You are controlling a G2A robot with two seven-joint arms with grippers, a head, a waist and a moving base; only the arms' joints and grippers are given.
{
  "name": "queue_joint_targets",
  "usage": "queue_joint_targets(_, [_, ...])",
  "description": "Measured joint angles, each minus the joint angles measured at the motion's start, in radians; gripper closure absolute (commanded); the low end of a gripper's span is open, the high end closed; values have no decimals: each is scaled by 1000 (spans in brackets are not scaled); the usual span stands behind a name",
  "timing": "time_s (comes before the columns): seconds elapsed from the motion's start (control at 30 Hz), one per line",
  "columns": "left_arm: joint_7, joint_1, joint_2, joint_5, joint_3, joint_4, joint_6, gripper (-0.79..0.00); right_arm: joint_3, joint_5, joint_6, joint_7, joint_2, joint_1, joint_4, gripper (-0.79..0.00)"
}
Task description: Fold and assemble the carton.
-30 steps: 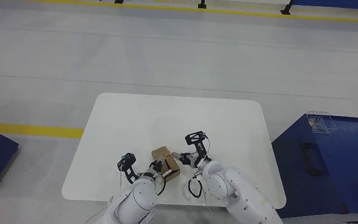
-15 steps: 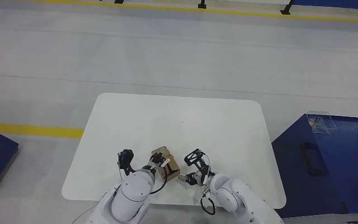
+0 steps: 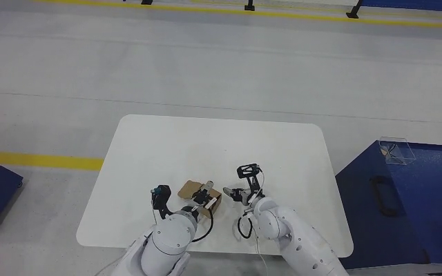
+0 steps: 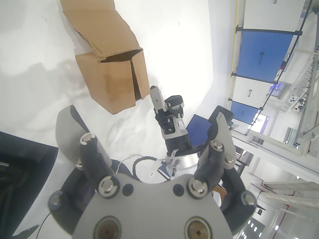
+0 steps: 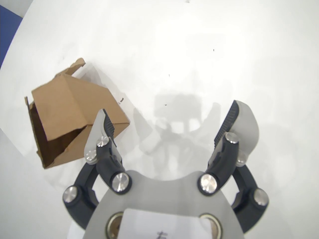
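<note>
A small brown carton [image 3: 192,190] lies on its side near the front edge of the white table [image 3: 207,141]. It is partly formed, with one end open and a flap lying flat [image 4: 89,13]. My left gripper [image 4: 142,116] hovers open just short of the carton [image 4: 109,80], holding nothing. My right gripper [image 5: 172,115] is open on the carton's other side, and its fingers [image 5: 104,123] are a little clear of the carton [image 5: 72,110]. In the top view the right gripper [image 3: 232,194] is just right of the carton.
A blue cabinet [image 3: 394,200] stands to the right of the table with a clear plastic box [image 3: 396,148] on top. The table's back half is bare white surface. The carton lies close to the table's front edge.
The right gripper drew back toward the table's front edge, then came forward again beside the carton. The carton shifted slightly left, and the left wrist moved with it.
</note>
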Motion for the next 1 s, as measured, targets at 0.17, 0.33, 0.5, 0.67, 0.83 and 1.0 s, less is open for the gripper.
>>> queue_joint_targets(0.17, [-3, 1, 0, -3, -4, -3, -4, -785, 20, 43, -1, 4, -4, 4, 7, -785])
queue_joint_targets(0.33, [47, 64, -5, -27, -74, 23, -183, -785, 21, 41, -2, 2, -4, 3, 7, -785])
queue_joint_targets(0.5, [106, 107, -15, -74, -121, 135, -389, -785, 50, 64, -14, -28, -3, -18, -3, -785])
queue_joint_targets(0.67, [70, 93, -24, -142, -161, 316, -606, -785, 49, 40, -31, -22, -5, -23, -19, -785])
queue_joint_targets(0.83, [88, 58, -39, -146, -151, 461, -743, -419, 43, 14, -29, -10, -9, -23, -47, -785])
queue_joint_targets(1.0, [73, 28, -48, -154, -140, 545, -783, -345, 34, -6, -29, -1, -15, -18, -47, -785])
